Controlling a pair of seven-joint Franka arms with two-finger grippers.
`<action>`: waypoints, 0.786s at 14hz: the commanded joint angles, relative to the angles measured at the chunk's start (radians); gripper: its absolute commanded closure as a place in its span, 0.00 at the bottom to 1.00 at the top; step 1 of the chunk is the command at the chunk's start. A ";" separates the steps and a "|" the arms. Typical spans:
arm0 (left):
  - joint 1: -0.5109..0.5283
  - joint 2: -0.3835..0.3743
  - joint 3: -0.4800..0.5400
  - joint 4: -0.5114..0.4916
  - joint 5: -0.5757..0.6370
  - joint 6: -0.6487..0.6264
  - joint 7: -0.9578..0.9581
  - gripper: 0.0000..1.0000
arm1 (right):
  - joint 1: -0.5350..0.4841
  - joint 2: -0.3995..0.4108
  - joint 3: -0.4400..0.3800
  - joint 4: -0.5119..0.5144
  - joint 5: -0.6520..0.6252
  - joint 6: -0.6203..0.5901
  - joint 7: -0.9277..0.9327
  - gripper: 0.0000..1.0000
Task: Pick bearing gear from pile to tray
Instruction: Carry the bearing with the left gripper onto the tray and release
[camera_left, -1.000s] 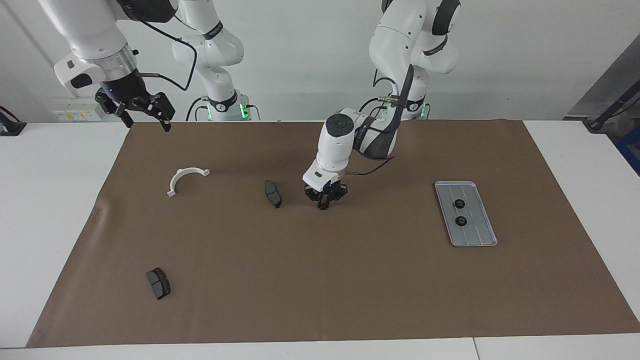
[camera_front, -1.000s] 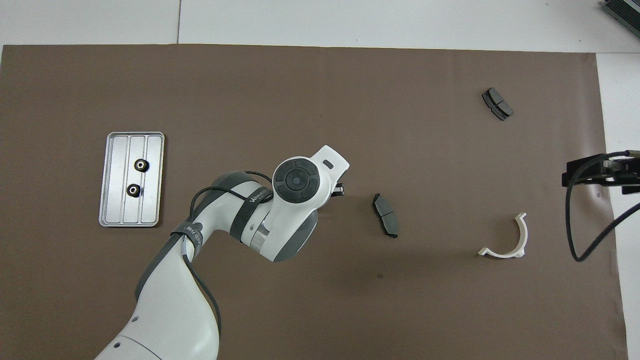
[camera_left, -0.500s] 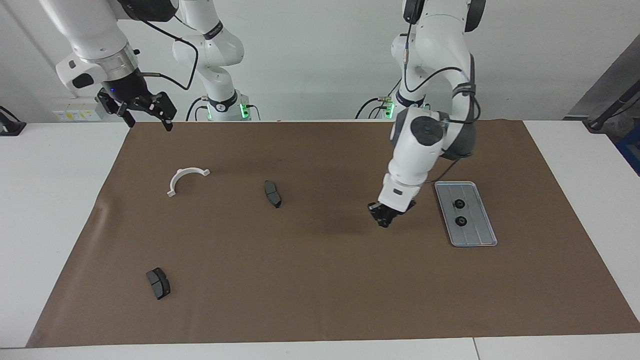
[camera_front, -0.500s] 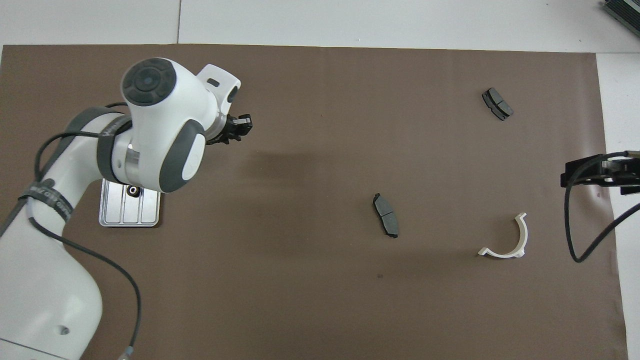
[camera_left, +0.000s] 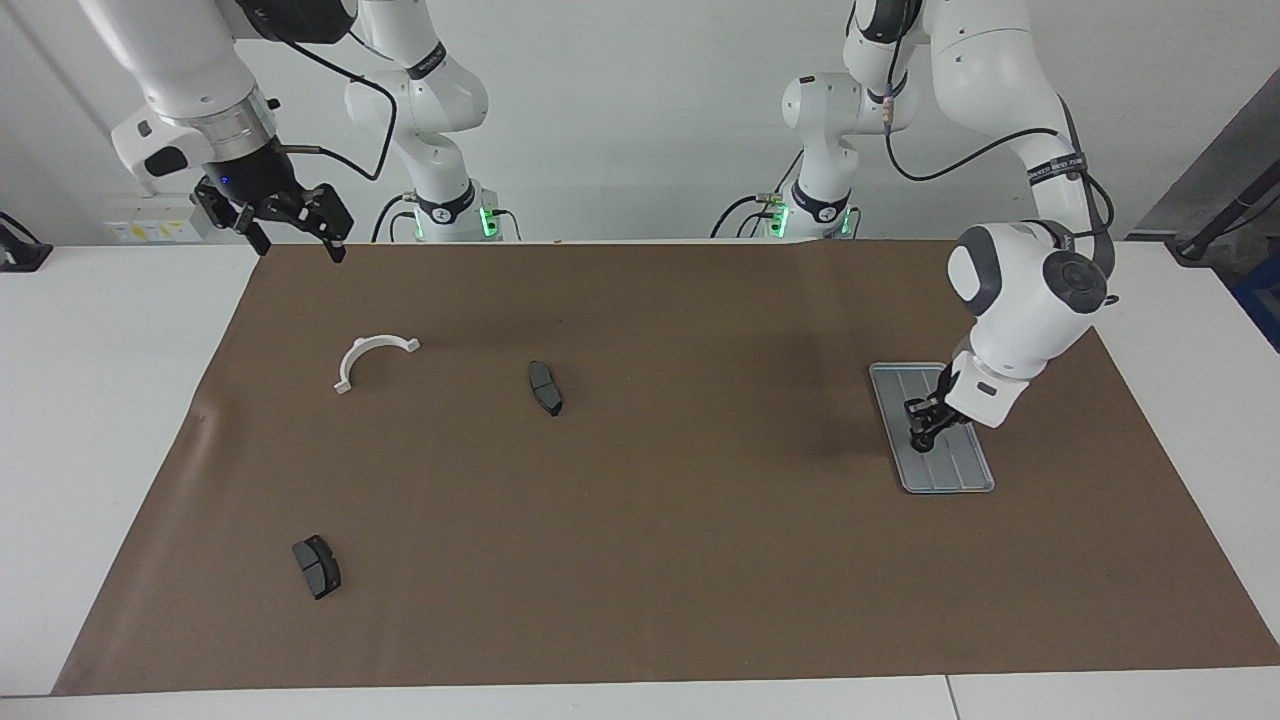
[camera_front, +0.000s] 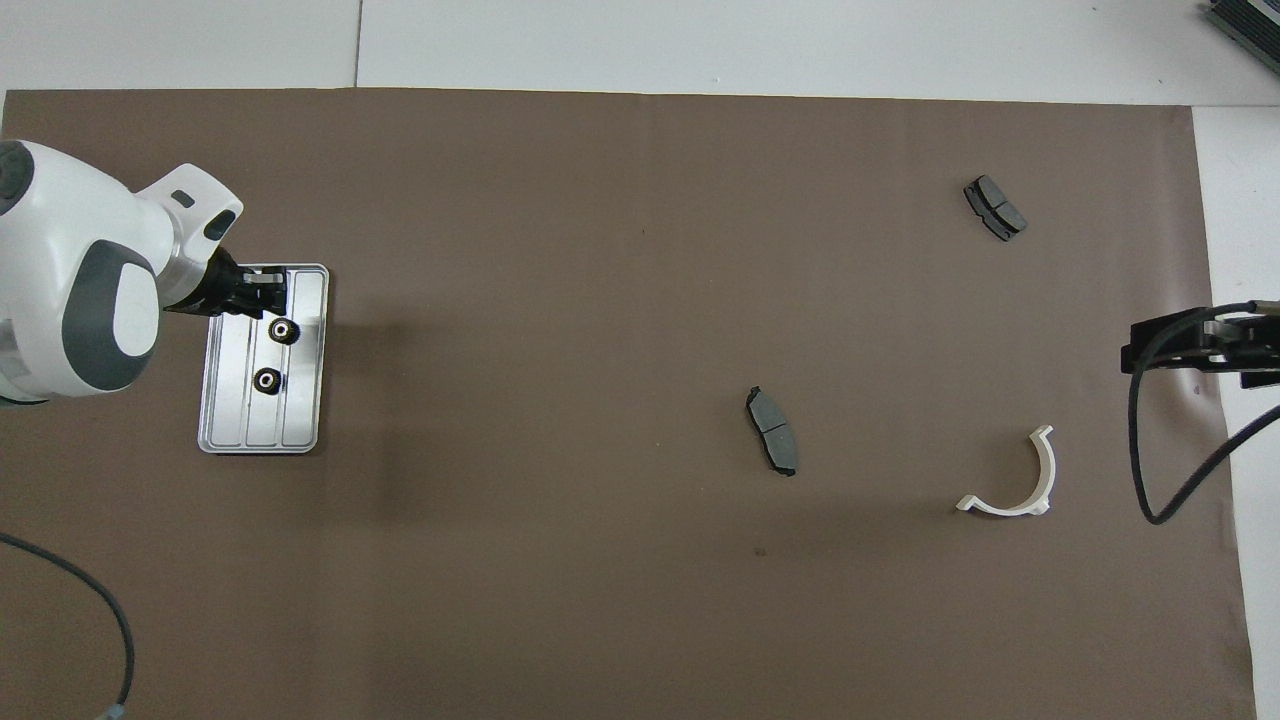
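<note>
The tray (camera_left: 956, 475) lies flat on the brown mat (camera_left: 640, 520) toward my left arm's end of the counter (camera_left: 110, 420), about midway between the counter's edge by my bases and the edge away from them, its long sides running across that depth. Two small black round bearing gears (camera_front: 267, 379) sit on its grooved floor, one nearer to me than the other, apart from each other. My left hand (camera_left: 922, 432) is over the tray, tips pointing down close above its floor; from overhead it covers the end of the tray away from me, just beside one gear. I cannot tell whether its fingers are closed on anything. The rest of the pile is scattered toward my right arm's end: a dark grey pad (camera_left: 545, 387) near the middle of the mat, a white half-ring (camera_left: 372, 358) beside it closer to that end, and a second dark pad (camera_left: 316, 566) well apart from both, close to the corner away from me. My right hand (camera_left: 288, 222) waits in the air near the mat's edge at my right arm's end, about midway along it, its fingers spread open and holding nothing.
</note>
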 joint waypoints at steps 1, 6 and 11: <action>0.074 -0.075 -0.013 -0.156 0.002 0.131 0.113 0.79 | 0.000 -0.023 0.003 -0.025 0.017 0.020 -0.005 0.00; 0.093 -0.109 -0.013 -0.248 0.002 0.180 0.109 0.33 | -0.002 -0.023 0.003 -0.025 0.019 0.020 -0.005 0.00; 0.088 -0.121 -0.013 -0.173 0.002 0.127 0.109 0.00 | -0.002 -0.023 0.003 -0.025 0.019 0.020 -0.005 0.00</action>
